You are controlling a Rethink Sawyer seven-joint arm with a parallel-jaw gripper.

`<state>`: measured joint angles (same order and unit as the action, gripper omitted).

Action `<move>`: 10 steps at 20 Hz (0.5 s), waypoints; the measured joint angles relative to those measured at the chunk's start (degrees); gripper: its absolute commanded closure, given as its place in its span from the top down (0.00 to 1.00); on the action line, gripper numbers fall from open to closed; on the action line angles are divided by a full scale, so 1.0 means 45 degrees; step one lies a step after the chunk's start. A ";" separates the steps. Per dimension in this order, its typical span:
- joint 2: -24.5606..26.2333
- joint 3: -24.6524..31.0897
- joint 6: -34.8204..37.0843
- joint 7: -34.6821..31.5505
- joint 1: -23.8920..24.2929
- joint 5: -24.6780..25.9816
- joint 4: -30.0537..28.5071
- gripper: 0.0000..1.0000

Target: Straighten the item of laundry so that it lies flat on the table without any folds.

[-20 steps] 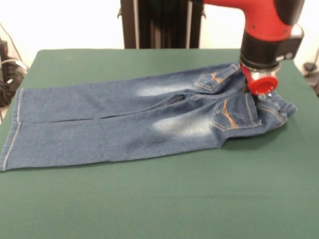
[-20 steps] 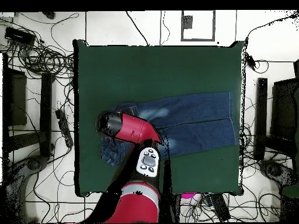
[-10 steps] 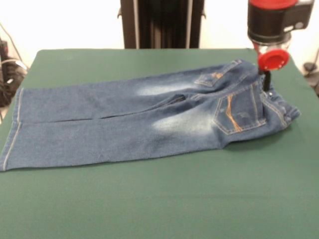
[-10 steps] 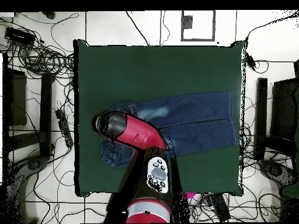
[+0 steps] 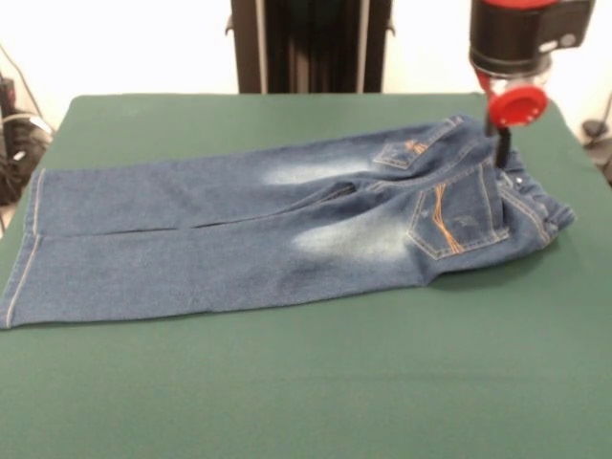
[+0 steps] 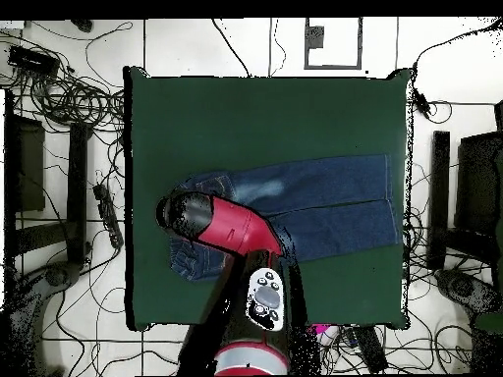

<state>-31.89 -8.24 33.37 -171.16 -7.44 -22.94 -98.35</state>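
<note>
The blue denim jeans (image 5: 287, 225) lie on the green table (image 5: 306, 382), back pockets with orange stitching facing up. The legs stretch to the left and lie mostly flat. The waist end at the right is bunched and raised, with a shadow under it. My gripper (image 5: 501, 155) hangs under the red and black wrist, right above the waistband at the jeans' far right, its tip several centimetres above the cloth. In the overhead view the red arm (image 6: 221, 221) covers the gripper and the waist, and the legs (image 6: 334, 201) run to the right on the table (image 6: 265, 118).
The black pedestal (image 5: 306, 43) stands behind the table's far edge. The jeans' waist lies near the table's right edge in the front view. Cables (image 6: 69, 98) and dark equipment lie on the floor around the table.
The gripper has risen from down on the waistband to several centimetres above it. The waist end has spread slightly to the right. Little differs from half a second ago.
</note>
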 measured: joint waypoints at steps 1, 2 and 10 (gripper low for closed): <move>-0.0067 -0.0131 0.0083 0.0000 -0.0025 0.0246 0.0007 1.00; -0.0232 -0.0350 0.0308 0.0000 -0.0052 0.0665 0.0011 1.00; -0.1002 -0.0695 0.0980 0.0000 0.0305 0.1483 0.0007 1.00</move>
<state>-36.40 -11.36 37.78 -171.16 -6.07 -16.26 -98.32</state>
